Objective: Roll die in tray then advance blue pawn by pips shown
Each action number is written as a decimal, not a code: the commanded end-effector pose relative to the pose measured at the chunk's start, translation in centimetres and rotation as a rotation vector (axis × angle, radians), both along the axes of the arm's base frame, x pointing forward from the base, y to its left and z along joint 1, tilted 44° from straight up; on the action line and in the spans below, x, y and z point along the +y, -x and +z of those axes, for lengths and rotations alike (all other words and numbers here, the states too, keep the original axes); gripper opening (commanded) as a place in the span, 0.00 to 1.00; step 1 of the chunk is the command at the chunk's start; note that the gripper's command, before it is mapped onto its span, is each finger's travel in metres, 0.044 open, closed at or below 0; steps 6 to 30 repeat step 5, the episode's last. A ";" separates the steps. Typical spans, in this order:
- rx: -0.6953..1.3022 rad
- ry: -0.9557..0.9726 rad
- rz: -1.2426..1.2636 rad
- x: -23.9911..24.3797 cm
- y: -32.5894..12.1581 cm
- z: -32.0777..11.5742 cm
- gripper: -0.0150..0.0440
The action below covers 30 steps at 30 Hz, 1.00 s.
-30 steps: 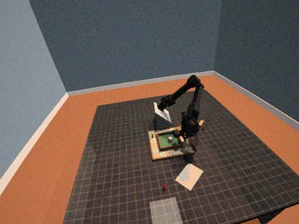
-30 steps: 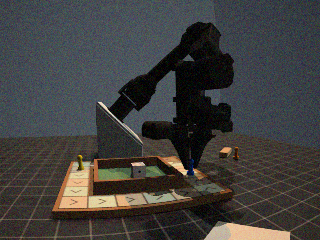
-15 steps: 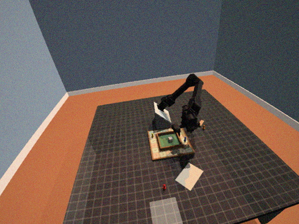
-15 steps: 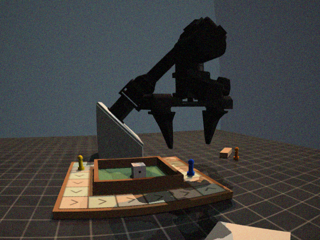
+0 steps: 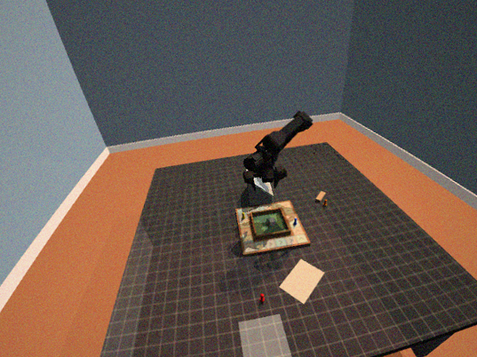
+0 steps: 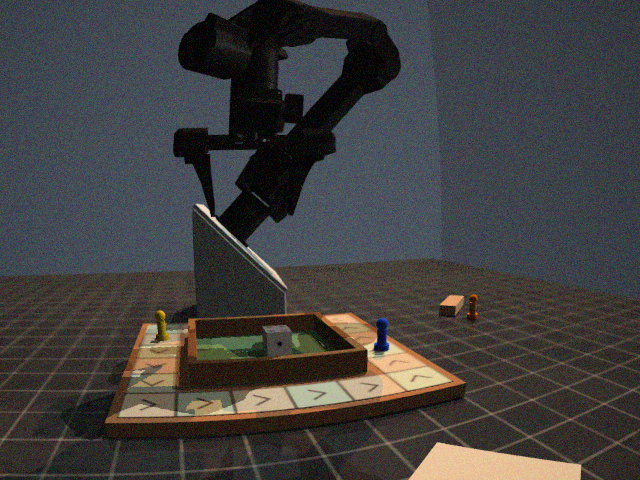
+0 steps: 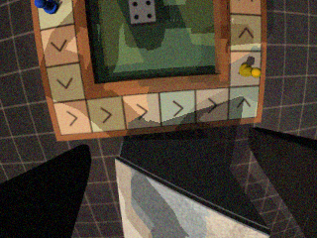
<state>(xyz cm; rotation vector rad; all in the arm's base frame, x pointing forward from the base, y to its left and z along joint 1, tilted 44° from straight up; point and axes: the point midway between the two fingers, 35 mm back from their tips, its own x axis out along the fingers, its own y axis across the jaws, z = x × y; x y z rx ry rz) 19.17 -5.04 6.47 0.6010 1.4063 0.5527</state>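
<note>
A pale card [image 5: 301, 280] [image 6: 501, 462] is lying nearest, at five o'clock from the board [image 5: 261, 249] [image 6: 284, 421] [image 7: 106, 115]. The die [image 5: 271, 222] [image 6: 277, 341] [image 7: 143, 10] is resting inside the tray [image 5: 273, 237] [image 6: 273, 369] [image 7: 149, 85]; the blue pawn [image 5: 295, 222] [image 6: 381, 335] [image 7: 47, 5] is standing upright on the board, at two o'clock from it. Beyond, toward twelve o'clock, the gripper [image 5: 264, 186] [image 6: 250, 214] [image 7: 170, 145] is hanging wide, holding nothing.

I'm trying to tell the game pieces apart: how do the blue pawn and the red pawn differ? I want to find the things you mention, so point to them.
The blue pawn [image 5: 295, 222] [image 6: 381, 335] [image 7: 47, 5] is blue; the red pawn [image 5: 262, 298] is red. The blue pawn stands on the board [image 5: 276, 247] [image 6: 289, 418] [image 7: 149, 130], while the red pawn is off it, on the dark table [image 5: 195, 281] [image 6: 542, 403] [image 7: 17, 74]. Neither is in the robot's hand [image 5: 264, 183] [image 6: 251, 215] [image 7: 170, 145].
</note>
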 end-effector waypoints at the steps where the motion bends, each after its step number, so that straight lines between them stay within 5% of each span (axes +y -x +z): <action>1: -0.012 0.006 0.013 0.3 -0.7 0.0 1.00; 30: -0.012 0.006 0.013 0.3 -0.7 0.0 1.00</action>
